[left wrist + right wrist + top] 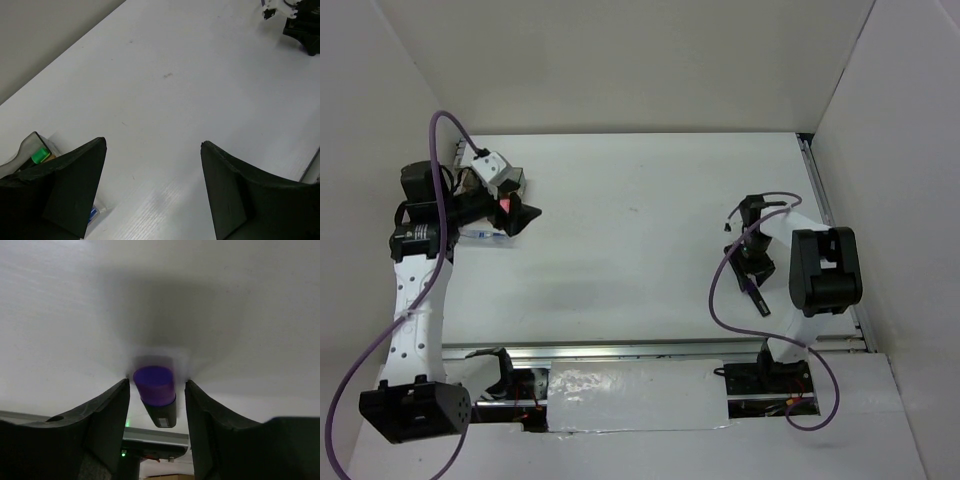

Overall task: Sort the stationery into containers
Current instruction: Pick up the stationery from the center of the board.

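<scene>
Right wrist view: purple-ended highlighter (154, 384), centre frame, flanked by my right claw (157, 390); whether it is clamped I cannot tell. My left claw (152, 142): spread, empty. Clear box (28, 145), lower left: holds a green-ended highlighter (40, 155). Judged part sorted, the purple one outstanding

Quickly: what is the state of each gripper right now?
Left gripper: open, holding nothing.
Right gripper: its jaws stand on either side of the purple-ended highlighter; whether they grip it cannot be told.
</scene>
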### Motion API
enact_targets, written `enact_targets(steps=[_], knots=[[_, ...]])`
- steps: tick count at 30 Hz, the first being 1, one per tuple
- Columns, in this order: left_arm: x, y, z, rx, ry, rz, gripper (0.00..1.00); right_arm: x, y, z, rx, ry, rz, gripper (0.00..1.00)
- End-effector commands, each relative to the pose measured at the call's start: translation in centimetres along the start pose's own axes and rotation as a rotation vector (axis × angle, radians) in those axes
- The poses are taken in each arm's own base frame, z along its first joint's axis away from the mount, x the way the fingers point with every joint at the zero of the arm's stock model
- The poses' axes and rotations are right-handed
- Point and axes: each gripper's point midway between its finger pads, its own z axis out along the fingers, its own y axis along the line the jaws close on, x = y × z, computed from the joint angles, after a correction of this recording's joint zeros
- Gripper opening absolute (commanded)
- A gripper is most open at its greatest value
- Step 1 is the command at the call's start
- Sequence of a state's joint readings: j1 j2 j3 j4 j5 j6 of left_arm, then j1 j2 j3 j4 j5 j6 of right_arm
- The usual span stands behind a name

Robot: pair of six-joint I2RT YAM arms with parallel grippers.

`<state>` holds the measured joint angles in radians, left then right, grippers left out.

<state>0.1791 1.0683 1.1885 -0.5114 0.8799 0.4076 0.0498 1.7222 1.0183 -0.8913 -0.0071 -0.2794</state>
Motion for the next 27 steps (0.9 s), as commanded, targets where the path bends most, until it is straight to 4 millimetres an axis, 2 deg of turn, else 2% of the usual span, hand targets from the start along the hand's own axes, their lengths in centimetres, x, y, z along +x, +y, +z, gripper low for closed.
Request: enact_targets(steps=[1,4,8,9,10,11,12,13,14,15,16,17,18,19,21,22,23,24,25,27], knots=[[-0.9,-0.5,0.1,-0.005,-0.023,-0.011,0.88,-0.6,-0.7,0.7,0.047,0.001,-0.025,0.55],[-1.0,-0.7,0.2,-0.001,-0.024,-0.013,0.87,-0.4,-0.8,1.1,0.045,0.021,-0.028,0.45],[-0.7,-1.5,0.5,0.020,-0.048,-0.037,0.84,-0.9,-0.1,1.0,0.006,0.025,-0.025,0.19],[-0.5,-1.8,0.7,0.035,-0.055,-0.047,0.83,-1.4,0.5,0.7,-0.026,0.011,-0.022,0.13],[-0.1,-2.4,1.2,0.057,-0.063,-0.079,0.83,-2.9,1.6,-0.2,-0.091,-0.040,-0.022,0.04],[0.0,-2.8,1.4,0.072,-0.068,-0.093,0.82,-3.4,2.5,-1.0,-0.139,-0.052,-0.018,0.01],[0.1,-3.4,1.8,0.092,-0.070,-0.127,0.80,-4.3,3.4,-1.8,-0.178,-0.081,0.002,0.00],[0.5,-4.3,2.4,0.124,-0.065,-0.143,0.80,-6.3,3.9,-3.6,-0.208,-0.152,0.004,0.00],[0.5,-4.6,2.9,0.141,-0.073,-0.144,0.80,-7.4,5.8,-5.0,-0.303,-0.200,-0.003,0.00],[0.6,-5.1,3.4,0.149,-0.066,-0.191,0.79,-9.2,6.4,-6.9,-0.334,-0.264,0.019,0.00],[1.1,-6.7,4.5,0.188,-0.054,-0.213,0.78,-10.1,7.2,-8.2,-0.372,-0.310,0.019,0.00],[0.7,-6.8,5.3,0.183,-0.069,-0.222,0.78,-11.1,8.7,-9.7,-0.453,-0.354,0.031,0.00],[1.5,-7.0,6.1,0.156,-0.046,-0.295,0.77,-12.1,9.4,-11.3,-0.487,-0.400,0.034,0.00],[1.3,-8.4,7.4,0.184,-0.044,-0.297,0.76,-13.2,9.9,-12.5,-0.514,-0.460,0.035,0.00],[1.6,-10.6,9.2,0.209,-0.020,-0.345,0.77,-14.0,11.8,-14.6,-0.605,-0.499,0.085,0.00],[2.2,-11.3,10.2,0.221,0.003,-0.372,0.77,-14.8,12.2,-15.2,-0.617,-0.534,0.080,0.00],[2.1,-11.9,10.8,0.225,0.005,-0.427,0.77,-14.9,13.3,-15.5,-0.625,-0.532,0.087,0.00],[1.8,-13.3,11.7,0.249,0.003,-0.441,0.77,-15.1,13.8,-15.9,-0.632,-0.541,0.089,0.00],[2.5,-13.3,12.9,0.221,0.027,-0.471,0.77,-15.4,14.2,-16.4,-0.638,-0.557,0.086,0.00],[2.6,-14.8,14.5,0.254,0.055,-0.537,0.76,-15.7,15.3,-17.3,-0.669,-0.562,0.109,0.00]])
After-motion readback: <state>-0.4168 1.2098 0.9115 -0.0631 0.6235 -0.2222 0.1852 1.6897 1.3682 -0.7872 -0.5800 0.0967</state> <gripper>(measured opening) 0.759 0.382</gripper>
